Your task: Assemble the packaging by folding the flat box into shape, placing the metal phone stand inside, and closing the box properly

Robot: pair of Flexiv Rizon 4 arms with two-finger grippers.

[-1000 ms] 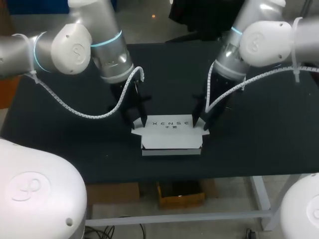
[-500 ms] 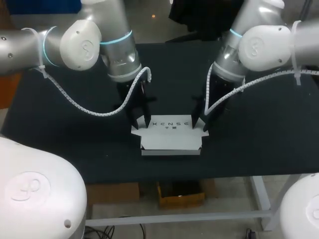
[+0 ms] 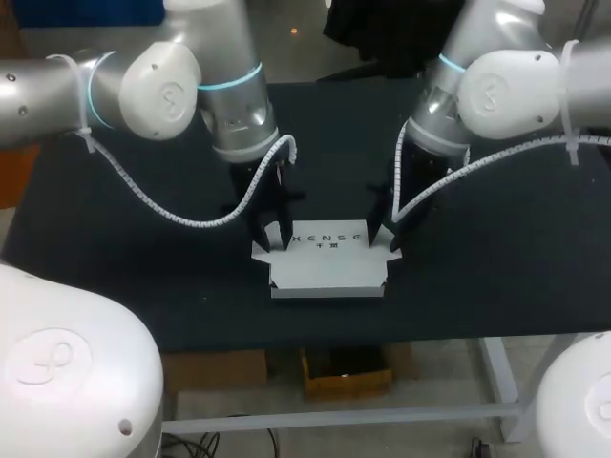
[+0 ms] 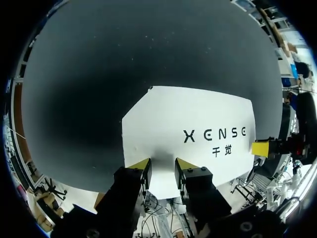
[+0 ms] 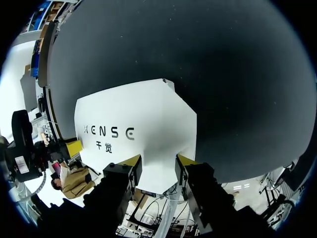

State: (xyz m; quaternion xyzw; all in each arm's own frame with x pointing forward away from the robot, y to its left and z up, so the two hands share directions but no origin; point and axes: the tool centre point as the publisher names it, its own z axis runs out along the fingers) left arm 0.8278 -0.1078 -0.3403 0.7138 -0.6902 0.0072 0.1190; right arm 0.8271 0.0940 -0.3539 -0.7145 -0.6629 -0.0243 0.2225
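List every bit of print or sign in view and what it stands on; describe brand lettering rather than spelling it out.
One line of black capital letters, a brand name, legible: on the white box, across its lid panel.
Two smaller black characters, legible in both wrist views: same panel, right under that line.
Round embossed emblem, no letters: on joint housings of the left arm and right arm.
Nothing else readable.

Soft, even light from above leaves the black bench (image 3: pixel 496 267) matte and dim, while the white box (image 3: pixel 327 272) shows bright, almost washed out. Beside the box, the wrist views show the bench darkening into a soft shadow.
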